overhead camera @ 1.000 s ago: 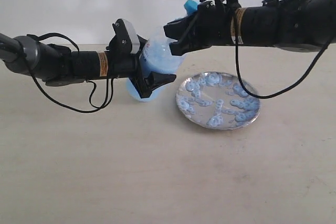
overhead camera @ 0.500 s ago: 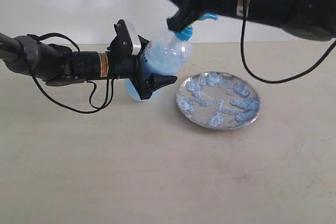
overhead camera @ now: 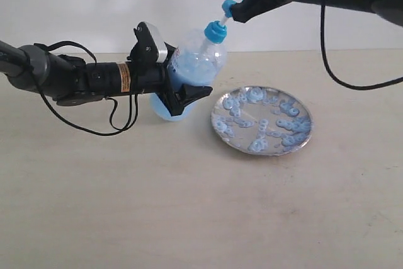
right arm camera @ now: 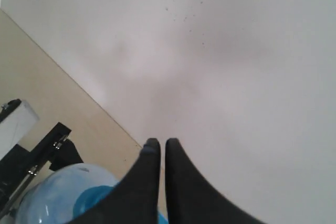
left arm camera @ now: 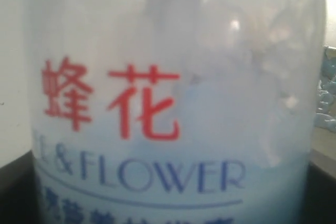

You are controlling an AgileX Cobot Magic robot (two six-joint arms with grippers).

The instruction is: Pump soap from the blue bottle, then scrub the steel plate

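Note:
The blue bottle point(overhead camera: 196, 64) leans toward the steel plate, its base lifted off the table, with my left gripper point(overhead camera: 182, 96) shut on its body. Its label with red characters fills the left wrist view point(left arm camera: 157, 129), and pale blue soap point(left arm camera: 273, 182) shows inside. My right gripper point(overhead camera: 238, 9) is shut, its black fingertips point(right arm camera: 157, 148) together at the blue pump head point(overhead camera: 227, 7), above the blue collar point(right arm camera: 94, 203). The steel plate point(overhead camera: 262, 120) lies on the table to the right of the bottle, dotted with light-blue ring-like soap blobs point(overhead camera: 286, 123).
The pale wooden table point(overhead camera: 189, 206) spreads out in front of both arms. A white wall point(overhead camera: 94, 4) stands behind. Black cables point(overhead camera: 113, 121) hang from the left arm, and another cable point(overhead camera: 352, 80) loops down from the right arm near the plate.
My right arm has risen and drawn back to the right, off the top of the bottle. The pump head has come up, now fully in view. The left gripper keeps the bottle tilted.

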